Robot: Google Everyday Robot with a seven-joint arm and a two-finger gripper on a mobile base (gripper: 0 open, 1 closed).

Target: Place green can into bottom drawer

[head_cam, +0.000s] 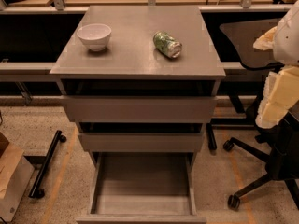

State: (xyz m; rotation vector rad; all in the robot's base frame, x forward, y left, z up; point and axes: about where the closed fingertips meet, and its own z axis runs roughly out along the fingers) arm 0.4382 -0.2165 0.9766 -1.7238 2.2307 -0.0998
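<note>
Bowl [94, 35] left of can [167, 44] on cabinet top [135, 63] (bottom drawer [140, 188] below), fingers [280, 97] far right.

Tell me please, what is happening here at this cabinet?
A robot is about to put a can away, but nothing has been picked up yet. The green can lies on its side on the grey cabinet top, to the right of a white bowl. The bottom drawer is pulled out, with nothing visible inside. The gripper is at the right edge, apart from the can.

Green can [167, 44] patterned green-and-white with silver ends, white bowl [94, 35], plain grey bottom drawer [142, 185], pale cream gripper [276, 99] at the right edge.
</note>
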